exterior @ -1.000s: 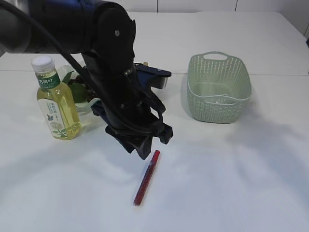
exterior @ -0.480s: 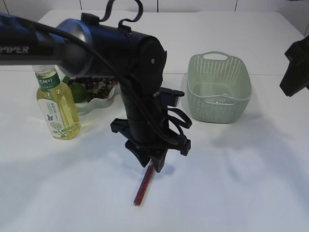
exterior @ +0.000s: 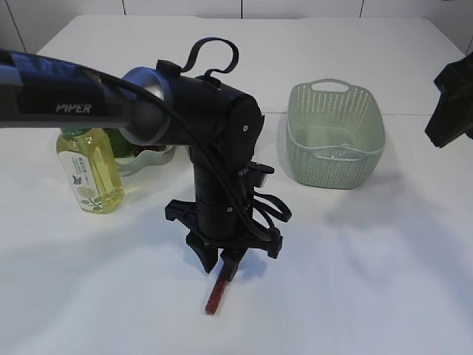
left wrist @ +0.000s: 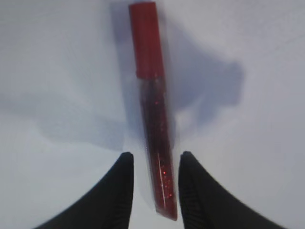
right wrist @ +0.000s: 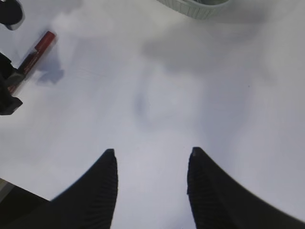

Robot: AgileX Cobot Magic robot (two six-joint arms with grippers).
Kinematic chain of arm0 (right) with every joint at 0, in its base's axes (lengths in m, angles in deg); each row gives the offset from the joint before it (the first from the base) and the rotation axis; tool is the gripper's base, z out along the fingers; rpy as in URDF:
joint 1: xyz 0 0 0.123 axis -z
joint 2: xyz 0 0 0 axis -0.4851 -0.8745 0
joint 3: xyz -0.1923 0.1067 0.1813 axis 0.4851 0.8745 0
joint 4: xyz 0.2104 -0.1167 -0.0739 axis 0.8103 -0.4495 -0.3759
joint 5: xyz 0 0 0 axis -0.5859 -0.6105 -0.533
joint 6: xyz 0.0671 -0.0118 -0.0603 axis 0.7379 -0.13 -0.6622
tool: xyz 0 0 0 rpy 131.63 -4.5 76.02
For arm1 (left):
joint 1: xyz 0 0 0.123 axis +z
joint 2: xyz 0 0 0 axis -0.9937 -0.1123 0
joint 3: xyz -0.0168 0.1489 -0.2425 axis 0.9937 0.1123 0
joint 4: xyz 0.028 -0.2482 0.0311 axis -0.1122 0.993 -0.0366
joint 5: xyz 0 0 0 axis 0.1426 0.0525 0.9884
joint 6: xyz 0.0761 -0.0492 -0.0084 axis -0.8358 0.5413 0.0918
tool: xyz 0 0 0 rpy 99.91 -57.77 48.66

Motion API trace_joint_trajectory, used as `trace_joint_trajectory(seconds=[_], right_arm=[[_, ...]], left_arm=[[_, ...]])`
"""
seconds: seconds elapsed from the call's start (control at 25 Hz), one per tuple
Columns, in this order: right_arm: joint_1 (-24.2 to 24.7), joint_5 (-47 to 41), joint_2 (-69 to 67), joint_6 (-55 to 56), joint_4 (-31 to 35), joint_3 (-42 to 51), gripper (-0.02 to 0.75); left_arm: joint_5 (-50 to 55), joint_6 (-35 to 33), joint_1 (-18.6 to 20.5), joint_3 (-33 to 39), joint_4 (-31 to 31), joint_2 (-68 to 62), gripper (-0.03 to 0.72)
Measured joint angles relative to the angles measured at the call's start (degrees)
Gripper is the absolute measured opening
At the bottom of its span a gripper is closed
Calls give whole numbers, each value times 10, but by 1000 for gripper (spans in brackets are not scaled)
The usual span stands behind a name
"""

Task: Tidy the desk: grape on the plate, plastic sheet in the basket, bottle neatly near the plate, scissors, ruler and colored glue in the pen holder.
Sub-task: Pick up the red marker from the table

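The red glitter glue tube [exterior: 213, 297] lies on the white table, red cap toward the far side. My left gripper [exterior: 219, 269] is down over its glitter body. In the left wrist view the open jaws [left wrist: 156, 154] straddle the tube [left wrist: 151, 109] with a gap on each side. My right gripper [right wrist: 152, 150] is open and empty, high above bare table; its arm [exterior: 451, 107] shows at the right edge. The yellow tea bottle [exterior: 89, 174] stands upright next to the plate [exterior: 148, 160], which holds dark grapes [exterior: 137, 149]. Scissors, ruler and plastic sheet are not visible.
The green basket [exterior: 336, 159] stands at the back right; its rim shows in the right wrist view [right wrist: 195, 5]. A dark blue holder [exterior: 260, 172] is mostly hidden behind the left arm. The glue tube also shows in the right wrist view [right wrist: 34, 53].
My left arm has swung upright and dropped onto the glue tube, its jaws now on either side of it. The right arm came into view at the right edge.
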Motion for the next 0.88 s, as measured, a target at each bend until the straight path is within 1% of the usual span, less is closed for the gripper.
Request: trace_joint_trajectory(seconds=[0.4,0.88], right_arm=[[0,1,0,0,2,0,384],[0,1,0,-1,2,0,384]], left_arm=[[-30,1,0,-3,3,-12,240],[-35,2,0,-3,5,-20,241]])
